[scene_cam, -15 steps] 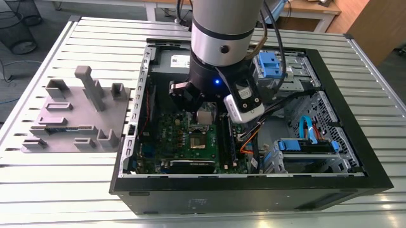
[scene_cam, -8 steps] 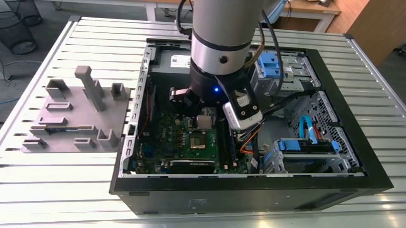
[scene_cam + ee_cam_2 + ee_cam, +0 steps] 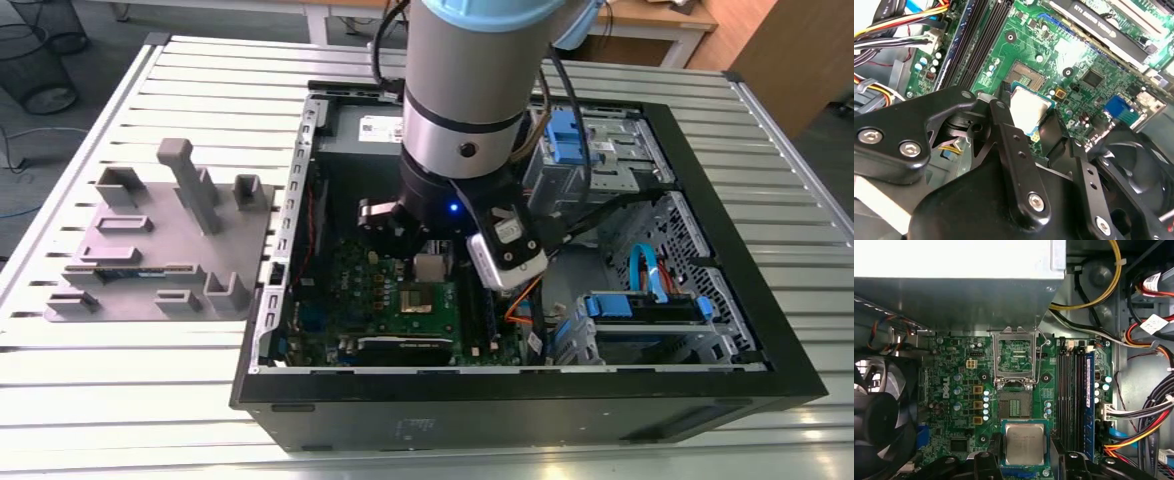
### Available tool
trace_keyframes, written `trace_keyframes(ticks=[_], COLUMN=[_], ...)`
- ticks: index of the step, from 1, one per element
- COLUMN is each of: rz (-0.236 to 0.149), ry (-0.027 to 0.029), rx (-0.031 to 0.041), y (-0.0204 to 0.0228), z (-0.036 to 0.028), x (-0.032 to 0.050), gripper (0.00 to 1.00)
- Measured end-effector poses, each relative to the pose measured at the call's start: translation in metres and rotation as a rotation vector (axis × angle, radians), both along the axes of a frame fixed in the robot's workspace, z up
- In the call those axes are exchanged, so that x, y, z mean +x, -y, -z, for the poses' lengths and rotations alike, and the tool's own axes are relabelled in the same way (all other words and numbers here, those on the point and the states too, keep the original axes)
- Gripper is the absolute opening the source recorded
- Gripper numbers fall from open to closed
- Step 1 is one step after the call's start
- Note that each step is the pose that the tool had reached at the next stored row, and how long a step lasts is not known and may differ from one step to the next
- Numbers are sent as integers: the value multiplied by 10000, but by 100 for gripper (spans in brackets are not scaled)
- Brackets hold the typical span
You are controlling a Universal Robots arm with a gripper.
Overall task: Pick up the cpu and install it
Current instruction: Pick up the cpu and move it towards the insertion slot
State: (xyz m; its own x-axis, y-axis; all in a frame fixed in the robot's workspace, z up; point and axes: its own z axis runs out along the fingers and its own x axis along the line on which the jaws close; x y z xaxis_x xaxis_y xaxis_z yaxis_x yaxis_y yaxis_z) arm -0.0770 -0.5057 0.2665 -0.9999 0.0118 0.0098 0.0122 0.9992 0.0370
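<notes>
- We judged the cpu (image 3: 1025, 442) light, rigid and fragile on its underside, with a slick metal lid. Its opposite edges looked like the place to grip.
- The gripper (image 3: 1025, 452) was clamped on those edges, holding the cpu flat over the motherboard (image 3: 954, 405), just beside the socket (image 3: 1015, 404).
- The socket lay bare, its load plate (image 3: 1015, 356) swung up.
- The computer case (image 3: 534, 410) held the motherboard, a fan (image 3: 879, 415) and cable bundles (image 3: 1149, 415).

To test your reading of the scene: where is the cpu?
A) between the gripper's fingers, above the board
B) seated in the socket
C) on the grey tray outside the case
A: the cpu is clamped in the gripper, and the socket lies open and empty.
</notes>
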Motion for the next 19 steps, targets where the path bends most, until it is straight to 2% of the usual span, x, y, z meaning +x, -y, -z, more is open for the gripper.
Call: trace_keyframes(ticks=[17, 19], rz=[0, -1], ry=[-5, -5], rx=[-1, -2], y=[2, 2], z=[309, 311], x=[0, 0], gripper=[47, 47])
